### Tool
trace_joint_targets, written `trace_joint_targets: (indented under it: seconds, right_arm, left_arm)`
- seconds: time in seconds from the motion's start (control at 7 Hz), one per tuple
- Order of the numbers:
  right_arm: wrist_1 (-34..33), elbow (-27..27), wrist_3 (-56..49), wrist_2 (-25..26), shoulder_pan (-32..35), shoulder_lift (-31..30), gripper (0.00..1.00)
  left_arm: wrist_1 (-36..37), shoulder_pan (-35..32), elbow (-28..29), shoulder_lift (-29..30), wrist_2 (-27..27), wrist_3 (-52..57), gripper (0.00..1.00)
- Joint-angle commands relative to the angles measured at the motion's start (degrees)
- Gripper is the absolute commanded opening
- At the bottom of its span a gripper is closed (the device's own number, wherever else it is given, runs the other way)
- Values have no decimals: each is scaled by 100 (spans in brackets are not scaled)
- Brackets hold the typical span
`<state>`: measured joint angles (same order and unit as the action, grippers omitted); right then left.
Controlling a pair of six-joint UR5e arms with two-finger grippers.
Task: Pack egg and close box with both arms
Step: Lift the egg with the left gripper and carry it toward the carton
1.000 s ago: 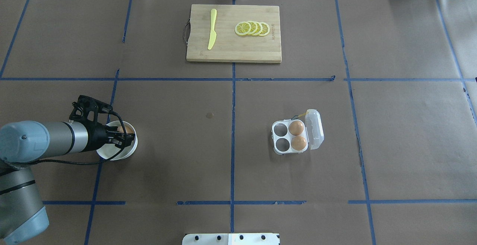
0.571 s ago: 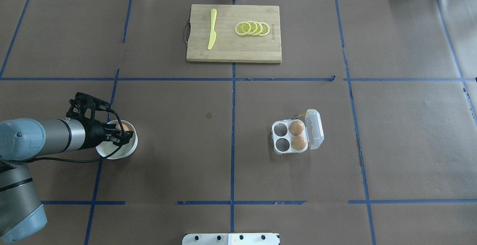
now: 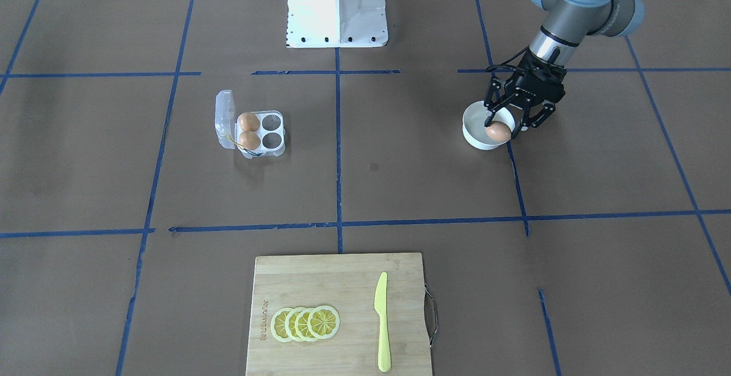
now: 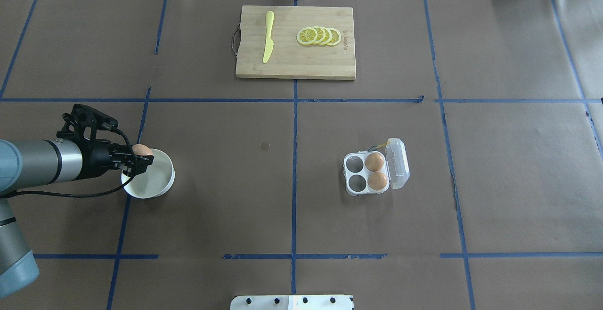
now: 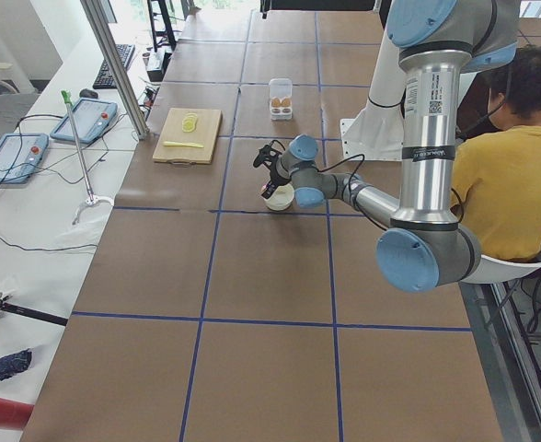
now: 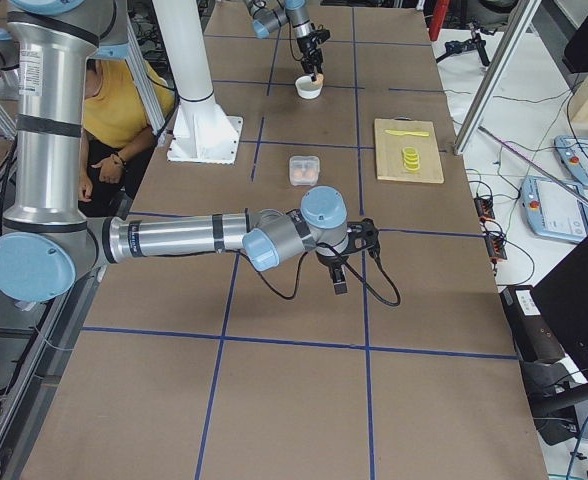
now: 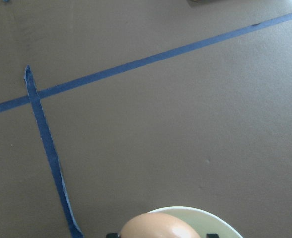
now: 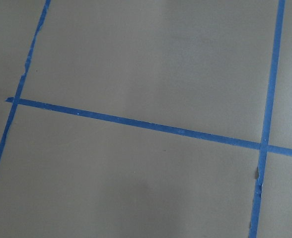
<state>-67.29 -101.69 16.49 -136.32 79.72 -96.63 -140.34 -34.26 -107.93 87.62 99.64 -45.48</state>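
My left gripper (image 4: 142, 157) is shut on a tan-brown egg (image 4: 140, 149) and holds it just above the rim of a white bowl (image 4: 155, 185). The egg also shows in the front-facing view (image 3: 498, 131) and the left wrist view (image 7: 158, 227). The clear four-cell box (image 4: 354, 174) stands right of centre with its lid (image 4: 398, 163) open. Two eggs (image 4: 374, 161) fill its right-hand cells; the two left cells are empty. My right gripper (image 6: 338, 280) shows in the exterior right and left views, well above bare table. I cannot tell whether it is open or shut.
A wooden cutting board (image 4: 301, 60) at the far middle carries a yellow knife (image 4: 268, 36) and lemon slices (image 4: 319, 36). The white pedestal (image 3: 337, 4) stands at the robot's edge. A person in yellow (image 5: 519, 166) sits behind the robot.
My left gripper has lifted the egg out of the bowl and drawn back to the left. The bowl now looks empty. The box has not moved.
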Motion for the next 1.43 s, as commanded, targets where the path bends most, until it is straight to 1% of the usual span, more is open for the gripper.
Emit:
trace_joint_targets:
  seconds: [0.0, 0.14, 0.29, 0.43, 0.57, 0.71, 0.86, 1.0, 1.14, 1.29]
  right_arm:
    - [-3, -9, 3, 0, 0, -5, 100]
    - [-3, -9, 3, 0, 0, -5, 100]
    - [-3, -9, 3, 0, 0, 4, 100]
    - [-3, -9, 3, 0, 0, 4, 100]
    - [-3, -9, 3, 0, 0, 4, 100]
    - [-3, -9, 3, 0, 0, 4, 100]
    - [-3, 0, 3, 0, 0, 4, 100]
    - [-3, 0, 3, 0, 0, -5, 100]
    - [6, 0, 3, 0, 0, -14, 100]
    - [-3, 0, 3, 0, 9, -14, 100]
  left_arm:
    - [-877, -353, -44, -79, 600, -65, 28]
    - [-1168, -319, -18, 78, 601, -754, 28]
    - [-1319, -292, 113, 419, 574, -1561, 29]
    - [-1320, -283, 314, 979, 565, -2361, 31]
    - [-1320, -266, 525, 1481, 461, -3204, 31]
    - [-1320, -83, 736, 1982, -36, -3979, 31]
    - [-1320, 545, 999, 2352, -624, -4517, 31]
    - [-1329, 1108, 1159, 2826, -1213, -4783, 31]
    - [-1347, 1558, 1447, 3248, -1906, -5369, 31]
    - [-1364, 1823, 1772, 3600, -2209, -5479, 31]
